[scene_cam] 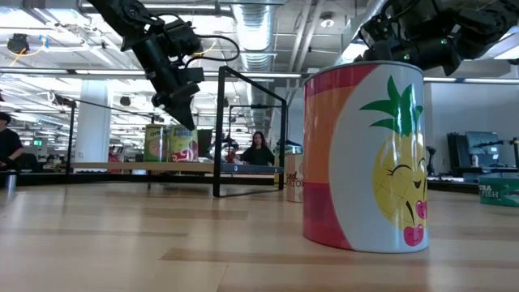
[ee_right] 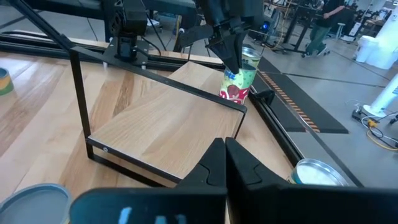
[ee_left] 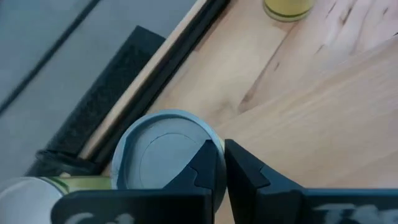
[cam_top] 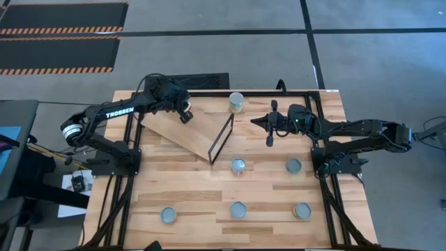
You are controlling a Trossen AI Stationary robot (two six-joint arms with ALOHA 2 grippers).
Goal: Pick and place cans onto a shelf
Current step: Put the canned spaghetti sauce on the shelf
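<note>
Left gripper (cam_top: pixel 185 116) hangs with jaws pressed together just above a can (ee_right: pixel 239 76) on the shelf (cam_top: pixel 182 125)

In the right wrist view the can is seen upright, long axis vertical, on the shelf's far right corner, directly below the empty fingertips; nothing is pinched. The right gripper (cam_top: pixel 259 122) is held over the worktop (cam_top: pixel 265 188) right of the black frame (cam_top: pixel 221 138), jaws likewise pressed together and empty. Six more cans stand upright on the worktop: one at the far edge (cam_top: pixel 236 102), two mid-table (cam_top: pixel 238 166), three near; all but the near-left one are judged closer to the right arm. An open workshop with a seated person (scene_cam: pixel 258 151) lies beyond
</note>
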